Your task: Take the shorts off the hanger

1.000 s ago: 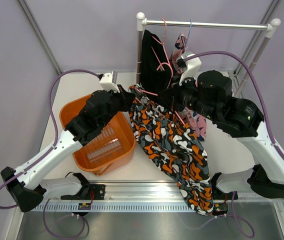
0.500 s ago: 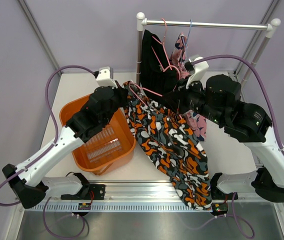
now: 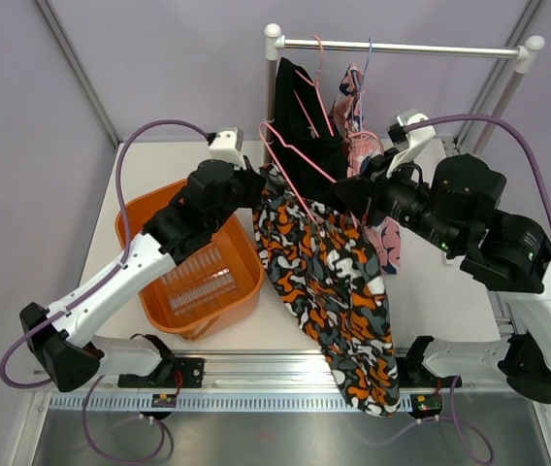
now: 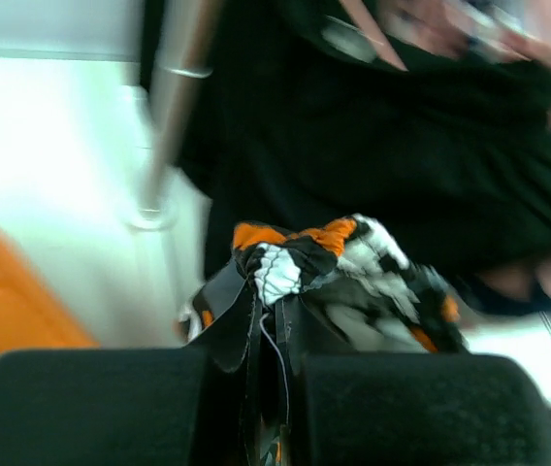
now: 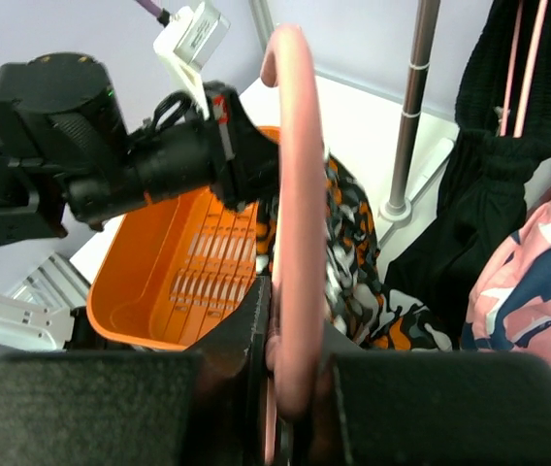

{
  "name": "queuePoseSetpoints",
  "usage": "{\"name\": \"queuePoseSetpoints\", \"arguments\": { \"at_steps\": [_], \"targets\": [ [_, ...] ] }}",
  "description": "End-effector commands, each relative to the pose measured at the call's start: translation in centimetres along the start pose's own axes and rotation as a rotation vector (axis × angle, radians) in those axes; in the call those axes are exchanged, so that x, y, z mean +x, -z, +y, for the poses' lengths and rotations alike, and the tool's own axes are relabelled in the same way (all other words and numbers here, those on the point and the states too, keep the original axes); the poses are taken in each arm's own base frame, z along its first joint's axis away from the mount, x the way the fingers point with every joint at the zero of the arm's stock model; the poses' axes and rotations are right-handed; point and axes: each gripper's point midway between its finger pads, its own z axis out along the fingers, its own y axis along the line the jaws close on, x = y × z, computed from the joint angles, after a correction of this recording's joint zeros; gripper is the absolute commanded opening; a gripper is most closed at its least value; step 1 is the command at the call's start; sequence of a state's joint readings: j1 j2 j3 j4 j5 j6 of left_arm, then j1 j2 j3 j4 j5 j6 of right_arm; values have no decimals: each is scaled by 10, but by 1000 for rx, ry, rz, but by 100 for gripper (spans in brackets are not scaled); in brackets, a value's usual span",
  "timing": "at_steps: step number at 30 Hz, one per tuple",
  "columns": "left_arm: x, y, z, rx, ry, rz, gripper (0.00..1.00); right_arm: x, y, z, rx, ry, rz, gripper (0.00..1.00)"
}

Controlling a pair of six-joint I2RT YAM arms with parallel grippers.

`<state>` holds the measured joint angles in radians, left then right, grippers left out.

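Note:
The camouflage shorts hang in the air between the two arms and trail over the table's front edge. My left gripper is shut on their waistband corner. My right gripper is shut on the pink hanger, whose bar rises from between the jaws in the right wrist view. The black shorts and the pink blotched shorts hang from the rail on their own hangers. They also show in the right wrist view, black and pink.
An orange basket stands on the table at the left, under my left arm; it also shows in the right wrist view. The rack's left post stands behind the shorts, its foot on the table.
My right gripper has risen and moved right. The camouflage shorts have slid down off one end of the pink hanger, which now sticks up bare above them.

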<state>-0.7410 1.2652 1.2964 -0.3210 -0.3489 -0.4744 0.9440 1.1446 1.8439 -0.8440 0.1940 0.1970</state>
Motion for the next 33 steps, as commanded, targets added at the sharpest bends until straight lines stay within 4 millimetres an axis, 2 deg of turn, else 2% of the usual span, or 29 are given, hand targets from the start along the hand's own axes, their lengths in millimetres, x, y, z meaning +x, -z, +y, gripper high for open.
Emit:
{"name": "queuePoseSetpoints", "arguments": {
  "at_steps": [1,2,3,4,5,6,7,10,11,12,14,15,17,18,20,21,22,24,26,27,28,31,33],
  "targets": [
    [-4,40,-86,414,-92,18,0,-21,-7,-5,48,20,-88,0],
    [-8,54,-101,477,-120,12,0,-20,-14,-8,69,32,-80,0],
    [-1,64,-113,531,-190,23,0,-23,-18,-9,81,38,-90,0],
    [11,87,-137,644,-230,55,0,-26,-24,-14,117,46,-98,0],
    [9,101,-149,696,-254,57,0,-30,-26,-17,137,60,-112,0],
    [22,111,-153,733,-307,99,0,-34,-28,-19,153,67,-124,0],
    [31,129,-166,799,-341,125,0,-44,-27,-24,189,71,-151,0],
    [38,155,-177,847,-420,119,0,-64,-36,-36,284,102,-196,0],
    [35,157,-176,838,-427,105,0,-70,-36,-39,309,125,-206,0],
    [24,160,-173,811,-418,73,0,-86,-28,-45,355,108,-251,0],
    [7,157,-164,737,-409,26,0,-96,-28,-51,403,153,-260,0],
    [-14,152,-157,660,-396,-27,0,-110,-17,-56,437,143,-297,0],
    [-40,149,-145,561,-405,-96,0,-119,-9,-60,467,153,-312,0],
    [-74,148,-135,460,-377,-171,0,-126,-1,-64,489,146,-332,0],
    [-116,155,-124,369,-373,-280,0,-133,13,-69,514,147,-353,0],
    [-143,158,-111,285,-350,-343,0,-133,18,-71,524,146,-355,0],
    [-181,177,-106,268,-303,-432,0,-134,25,-73,524,139,-363,0],
    [-235,207,-95,234,-269,-589,0,-128,29,-75,527,142,-348,0],
    [-296,255,-76,215,-194,-779,0,-126,40,-77,523,127,-357,0],
    [-313,271,-68,206,-164,-840,0,-122,39,-78,519,131,-344,0],
    [-336,295,-54,190,-128,-942,0,-120,44,-79,517,126,-341,0],
    [-360,329,-36,180,-105,-1087,0,-116,50,-80,514,121,-332,0],
    [-364,339,-28,169,-102,-1116,0,-113,56,-82,513,122,-330,0]
  ]
}}
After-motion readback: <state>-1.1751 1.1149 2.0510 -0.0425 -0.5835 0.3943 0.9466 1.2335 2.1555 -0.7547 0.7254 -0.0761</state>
